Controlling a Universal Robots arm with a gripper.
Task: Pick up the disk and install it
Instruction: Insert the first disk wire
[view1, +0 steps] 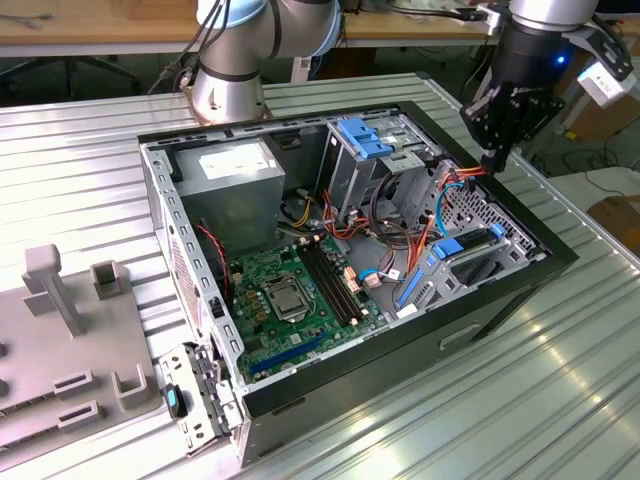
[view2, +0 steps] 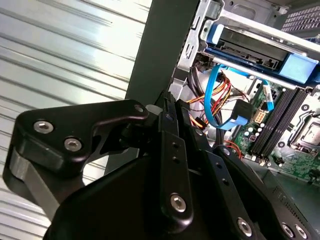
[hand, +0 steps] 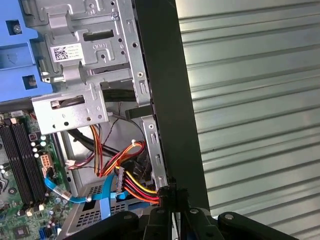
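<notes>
In the second wrist view my gripper (view2: 175, 107) hides much of the computer case (view2: 160, 45). The disk (view2: 250, 50) is cut off by the picture's edge.

The exterior view looked down from above and well back, taking in the whole case (view1: 400, 365) on the worktop (view1: 520, 420). Both wrist views sat close behind the tool (view2: 172, 104), sharing the case's black rim and cables (hand: 127, 172)

Open computer case (view1: 330, 372) lies on its side at the middle of the ribbed table (view1: 520, 400). The tool (view1: 495, 160) hangs over the case wall toward the table's edge at the exterior view's right, just above orange cables (view1: 465, 172). The disk (view1: 472, 262) sits inside the case, apart from the tool. A grey fixture plate (view1: 60, 370) lies at the opposite edge.
</notes>
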